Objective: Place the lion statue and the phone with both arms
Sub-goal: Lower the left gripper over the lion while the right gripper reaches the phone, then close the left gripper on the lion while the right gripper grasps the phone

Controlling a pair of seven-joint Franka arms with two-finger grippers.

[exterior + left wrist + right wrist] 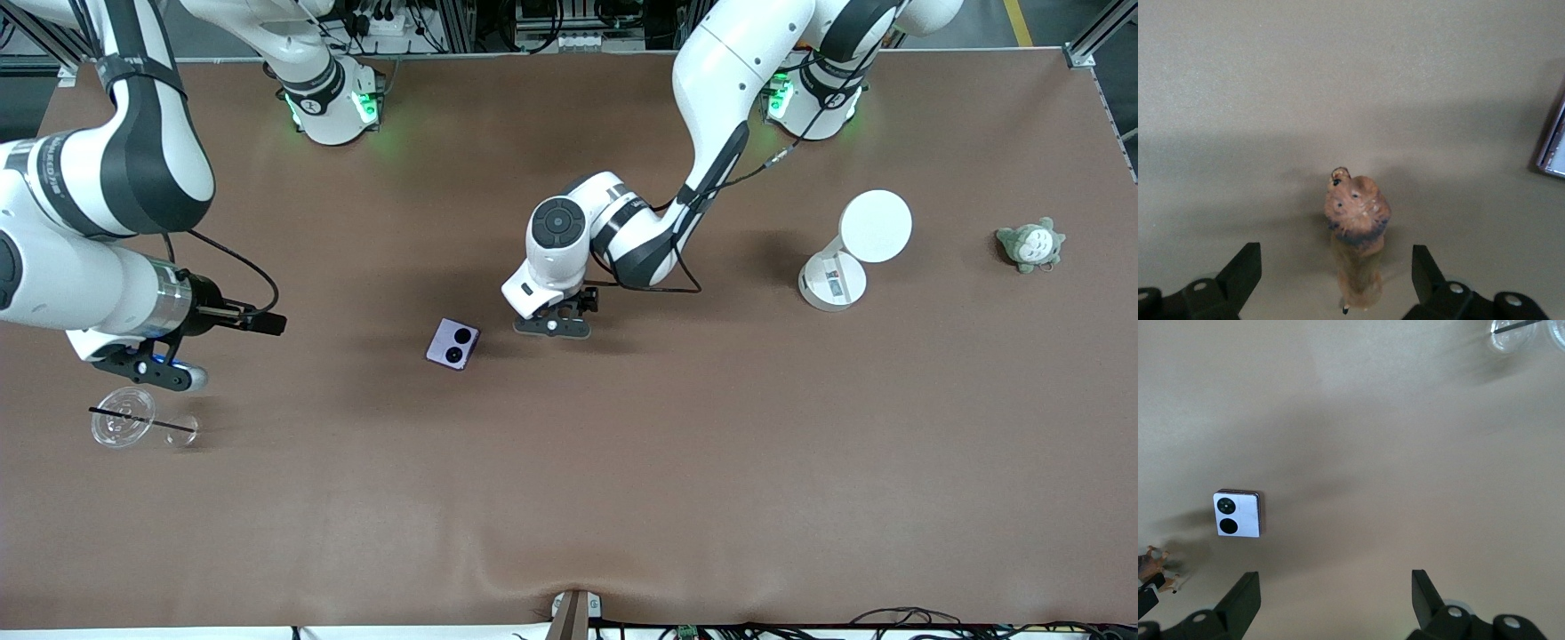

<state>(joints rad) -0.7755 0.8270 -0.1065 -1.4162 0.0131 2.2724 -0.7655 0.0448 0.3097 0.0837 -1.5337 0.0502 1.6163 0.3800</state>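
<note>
Phone flat on bench, mid-frame in front view, nothing gripping it. Lion upright on bench between spread fingers of left tool, just beside phone; not yet grasped, seemingly untouched. Right tool spread, empty, high over bench toward right arm's end. Lion not yet placed; left tool still has to close on it.

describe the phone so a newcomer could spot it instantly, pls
Start at the left arm's end effector, open and low over the middle of the brown table. The phone lies flat beside it, toward the right arm's end. It is the only lavender square, with two round black camera circles; the lion statue is reddish-brown.
</note>
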